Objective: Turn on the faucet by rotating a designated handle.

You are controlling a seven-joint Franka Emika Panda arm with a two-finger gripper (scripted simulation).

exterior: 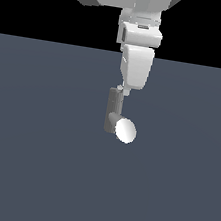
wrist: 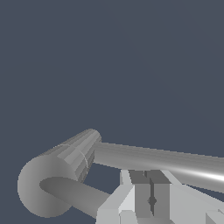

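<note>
The arm hangs straight down over the faucet on the grey floor — its gripper, fingers pressed together and holding nothing, sits at the handle.

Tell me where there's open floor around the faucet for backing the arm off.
Bare floor lies on both sides of the faucet and in front of its white spout end. It is crowded only above: the gripper sits right at the faucet's top, by the handle.
</note>
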